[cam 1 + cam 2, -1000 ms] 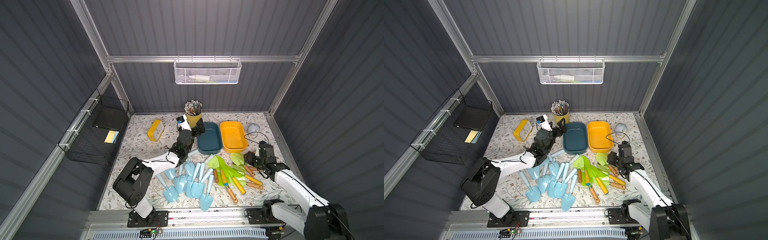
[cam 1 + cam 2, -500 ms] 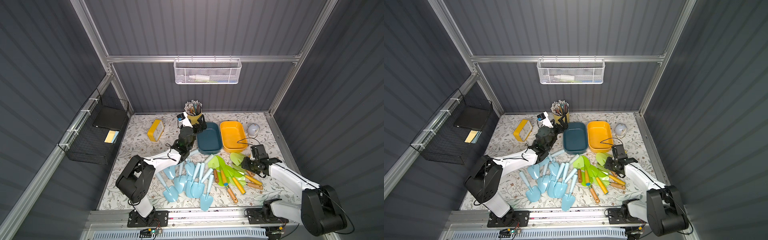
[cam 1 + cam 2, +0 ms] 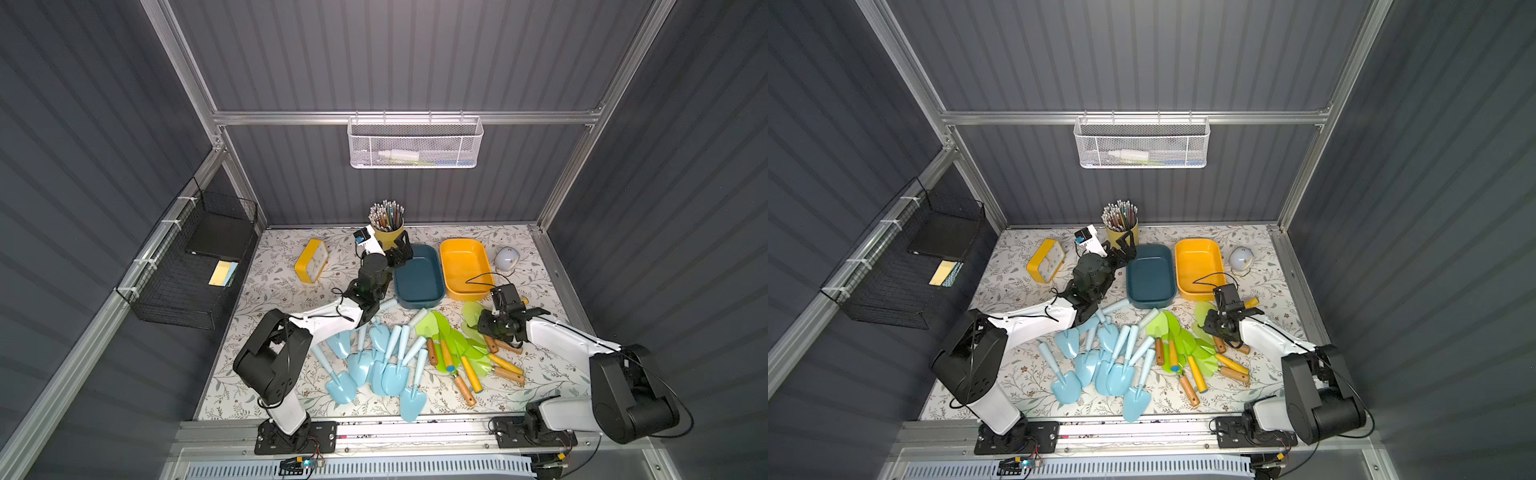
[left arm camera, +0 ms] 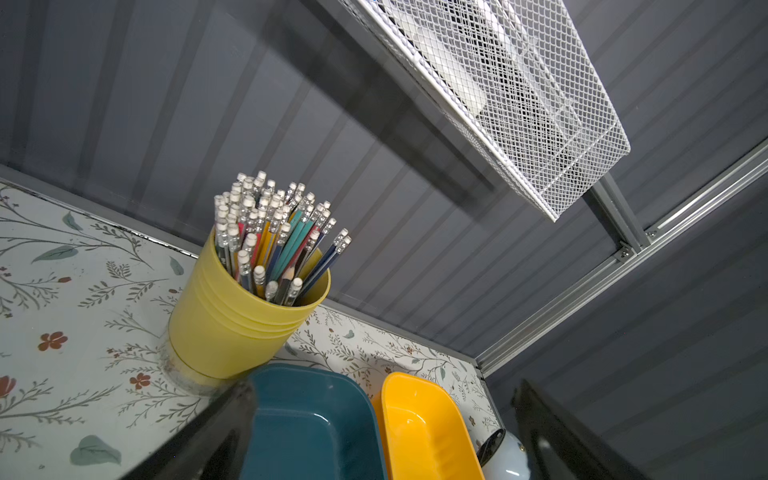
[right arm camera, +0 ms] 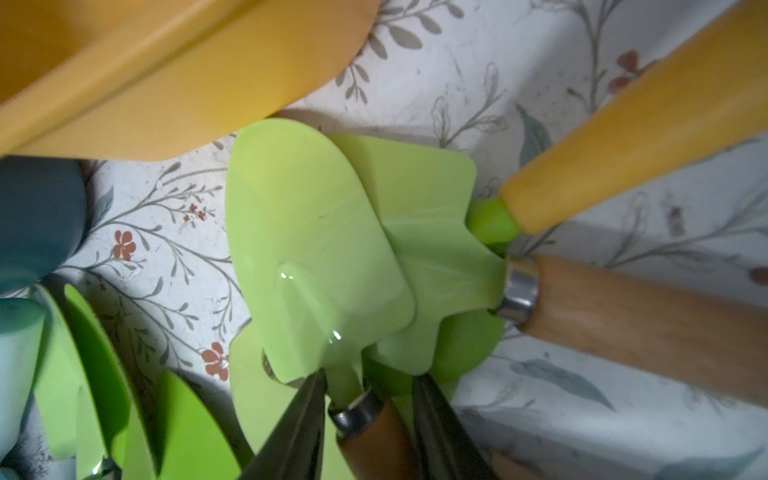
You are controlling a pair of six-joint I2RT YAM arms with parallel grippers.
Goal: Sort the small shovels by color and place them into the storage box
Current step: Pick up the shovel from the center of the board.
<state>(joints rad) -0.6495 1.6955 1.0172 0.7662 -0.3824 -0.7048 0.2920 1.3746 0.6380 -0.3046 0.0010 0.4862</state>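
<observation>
We now straddle a green shovel's (image 5: 316, 249) neck with the right gripper (image 5: 369, 376), newly lowered and narrowing; whether it grips yet, we cannot tell. The left gripper (image 3: 401, 250) gapes, empty.

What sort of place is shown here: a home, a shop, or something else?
Most likely a robot test cell, not a real room: ribbed grey walls on an aluminium frame, two arms mounted on a front rail, and a floral table staged with a pencil cup and wire basket.
</observation>
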